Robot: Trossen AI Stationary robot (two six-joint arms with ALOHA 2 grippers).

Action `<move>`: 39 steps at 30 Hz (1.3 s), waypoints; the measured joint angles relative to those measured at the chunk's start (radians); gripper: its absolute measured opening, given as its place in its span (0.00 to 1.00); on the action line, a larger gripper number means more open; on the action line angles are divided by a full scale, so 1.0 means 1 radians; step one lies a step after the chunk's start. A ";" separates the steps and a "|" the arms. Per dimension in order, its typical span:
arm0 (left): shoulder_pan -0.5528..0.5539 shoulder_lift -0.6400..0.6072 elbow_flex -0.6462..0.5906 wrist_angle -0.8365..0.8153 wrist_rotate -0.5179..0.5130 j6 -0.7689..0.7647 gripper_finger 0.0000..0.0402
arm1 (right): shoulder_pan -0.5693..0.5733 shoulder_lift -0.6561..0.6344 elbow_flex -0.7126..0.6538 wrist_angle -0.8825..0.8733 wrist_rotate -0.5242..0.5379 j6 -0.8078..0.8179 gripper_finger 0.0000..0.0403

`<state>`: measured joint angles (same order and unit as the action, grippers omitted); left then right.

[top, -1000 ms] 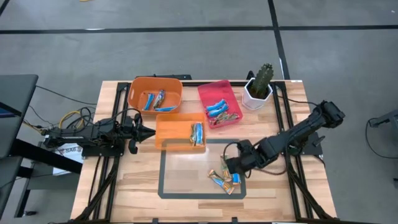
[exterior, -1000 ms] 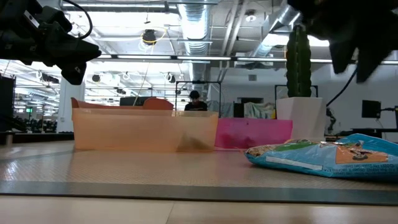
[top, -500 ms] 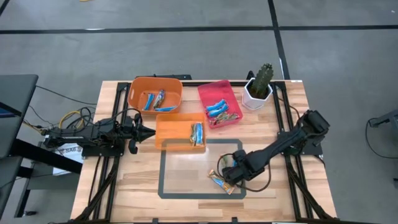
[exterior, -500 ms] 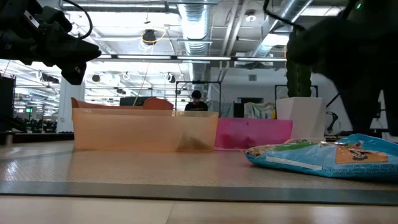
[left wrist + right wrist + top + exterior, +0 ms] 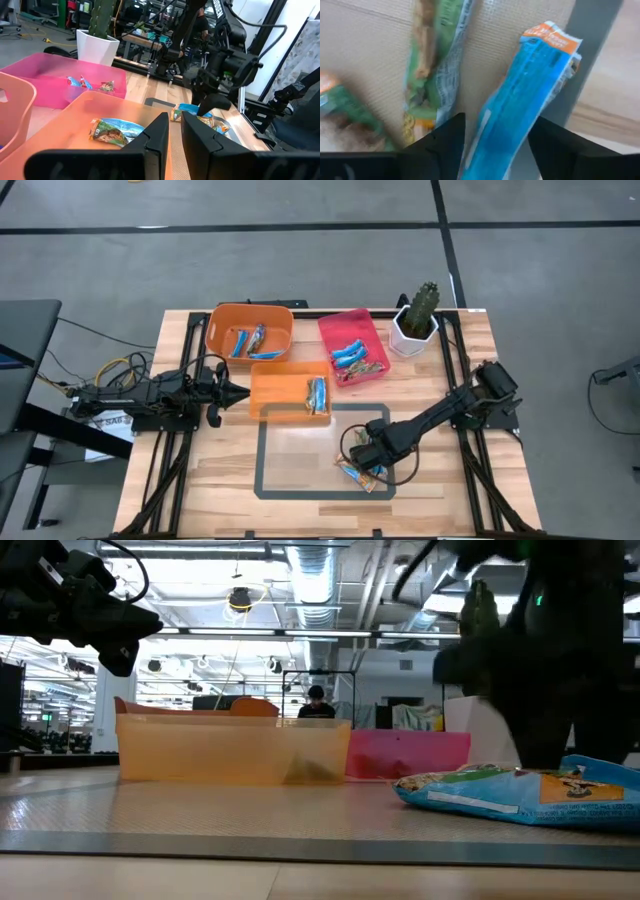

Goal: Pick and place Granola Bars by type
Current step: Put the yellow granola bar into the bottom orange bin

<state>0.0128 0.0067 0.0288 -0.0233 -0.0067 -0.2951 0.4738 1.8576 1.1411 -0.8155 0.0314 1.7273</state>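
Note:
Several loose granola bars (image 5: pixel 354 471) lie inside the dark taped rectangle at the table's near right. My right gripper (image 5: pixel 367 455) points down over them, open. In the right wrist view its fingers (image 5: pixel 451 140) stand on either side of a bright blue bar (image 5: pixel 520 95) lying flat, and green-and-tan bars (image 5: pixel 432 65) lie beside it. I cannot tell whether the fingers touch the blue bar. The low view shows a blue bar (image 5: pixel 520 795) on the table below the dark gripper (image 5: pixel 545 750). My left gripper (image 5: pixel 240 390) waits at the table's left, level and shut, with nothing in it.
An orange bin (image 5: pixel 250 330) at the far left, a flatter orange bin (image 5: pixel 268 402) in the middle and a pink bin (image 5: pixel 335 330) each hold bars. A potted cactus (image 5: pixel 415 320) stands at the far right. Bare wood lies left of the taped rectangle.
My right gripper has come down onto the pile of loose bars, shifting a little toward the table's left and near edges. The bars have stayed where they were.

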 joint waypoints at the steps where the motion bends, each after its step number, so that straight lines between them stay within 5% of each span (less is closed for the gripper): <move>1: 0.000 0.000 0.000 0.000 0.000 0.000 0.11 | -0.004 0.013 0.000 0.004 -0.003 -0.001 0.49; 20: 0.000 0.000 0.000 -0.001 0.000 0.000 0.11 | -0.006 0.034 0.000 0.003 0.000 0.001 0.18; 39: 0.000 0.000 0.000 -0.001 0.000 0.000 0.11 | -0.015 0.019 0.024 0.036 0.050 0.025 0.16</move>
<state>0.0125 0.0067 0.0288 -0.0239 -0.0067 -0.2953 0.4585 1.8764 1.1646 -0.7795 0.0818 1.7520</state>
